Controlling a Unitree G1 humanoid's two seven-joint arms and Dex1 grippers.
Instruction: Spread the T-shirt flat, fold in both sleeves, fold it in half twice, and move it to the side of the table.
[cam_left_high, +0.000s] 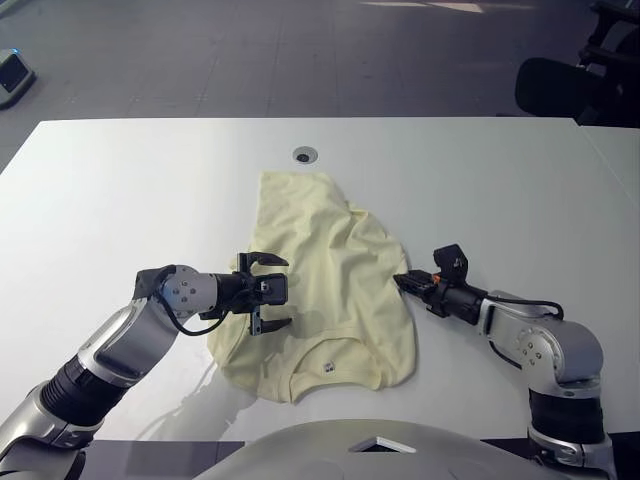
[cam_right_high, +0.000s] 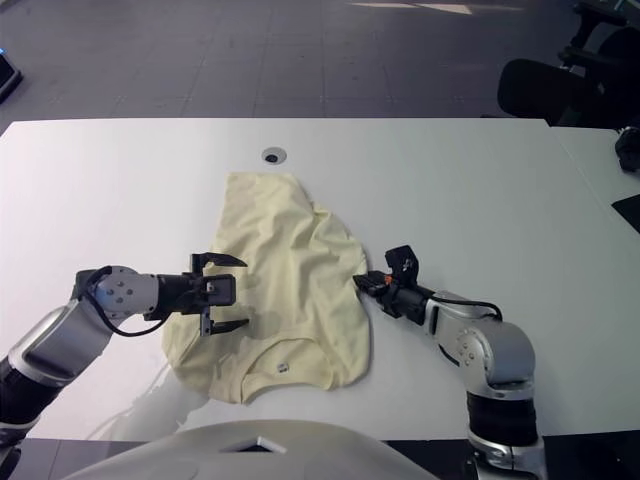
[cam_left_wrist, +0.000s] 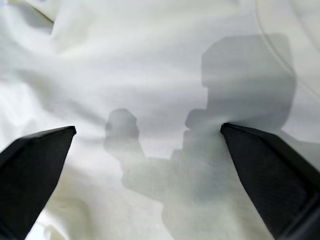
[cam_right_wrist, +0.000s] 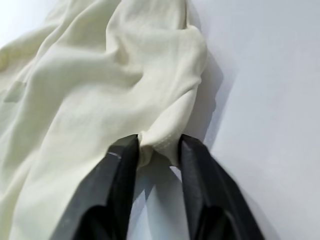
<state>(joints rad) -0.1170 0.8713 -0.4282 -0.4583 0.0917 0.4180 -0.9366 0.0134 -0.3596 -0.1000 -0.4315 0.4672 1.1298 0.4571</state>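
Status: early stage. The T-shirt (cam_left_high: 320, 270) lies crumpled on the table (cam_left_high: 120, 180), its far end just beside the cable hole (cam_left_high: 304, 155) and its collar at the end farthest from that hole. It is bunched and not yet flat. Judged outstanding: spreading, both sleeve folds, both halvings and the move aside.

Left gripper (cam_left_high: 284, 293) sits over the shirt's left edge, well away from the hole, fingers spread wide; its wrist view confirms nothing held, only shadow on cloth. Right gripper (cam_left_high: 400, 281) is at the right edge. Its wrist view alone shows a fold of fabric pinched between the fingers (cam_right_wrist: 122, 155).
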